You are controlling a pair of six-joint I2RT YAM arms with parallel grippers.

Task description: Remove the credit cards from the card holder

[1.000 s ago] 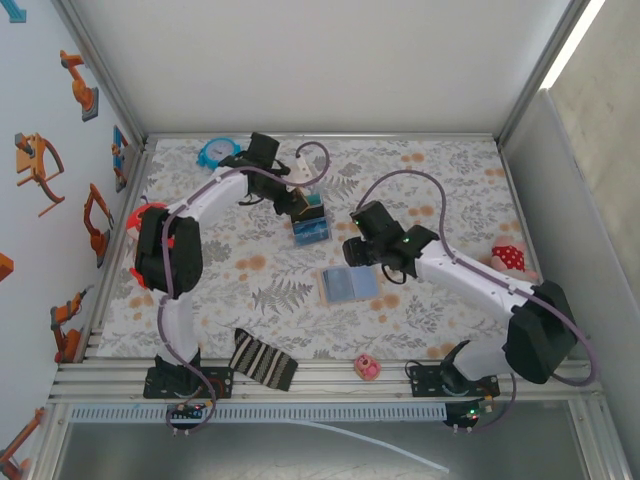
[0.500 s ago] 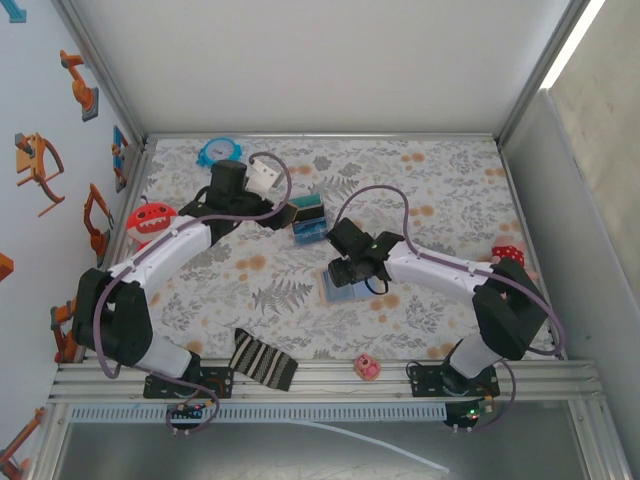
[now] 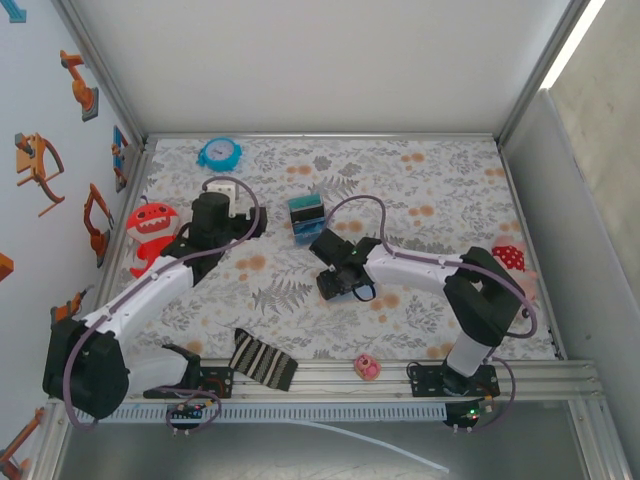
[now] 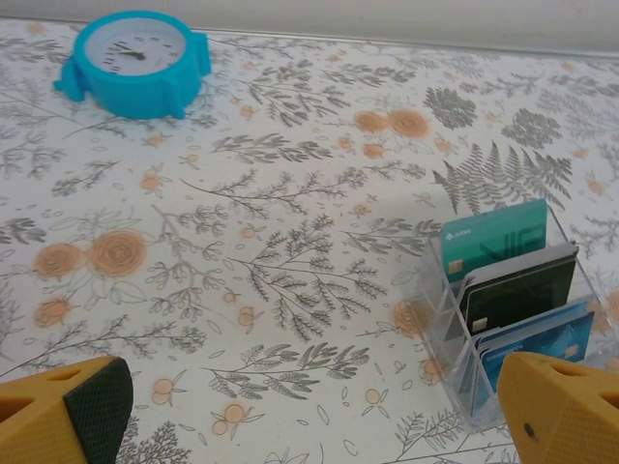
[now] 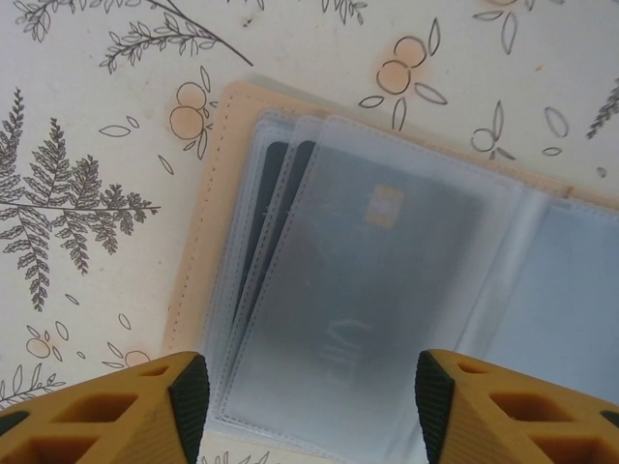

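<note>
Surface: table [image 3: 440,190] covered edge to edge w/ pale cloth printed in grey ferns & orange blossoms.
Room: plain white back wall [image 3: 300,60]; left wall w/ orange robot-arm stickers [image 3: 80,85]; grey side panel [image 3: 560,200] on right; aluminium rail [image 3: 330,385] along near edge, both arm bases bolted on it.
Task item: card holder [image 5: 387,261] lies open & flat on the cloth, mid-table, directly under the right gripper [image 5: 309,387]. Tan rim on its left side, clear overlapping sleeves, grey card [image 5: 385,206] w/ chip in the top sleeve.
Right gripper state: pointing down at the holder, fingers apart, nothing btwn them.
Left gripper state: left gripper [image 4: 309,416] spread wide, empty, high over bare cloth left of centre.
Card rack: clear slotted card rack [image 3: 307,217] just behind the holder; teal, dark & blue cards stand upright in it.
Other items: blue clock [image 3: 219,153] at far edge; red monster toy [image 3: 150,228] at left edge; striped cloth [image 3: 262,360] & small pink item [image 3: 367,367] at near edge; red dotted item [image 3: 508,257] at right edge.
Hidden/unclear: from above, the holder is almost wholly covered by the right gripper. Can't tell if the fingertips touch the sleeves. Right wrist view cuts off the holder's right panel; fingers hide its lower edge. Cards in lower sleeves show as dark slivers only. Rack's near end sits behind a finger in left wrist view. Dotted item partly behind right arm. Pink item too small to identify.
</note>
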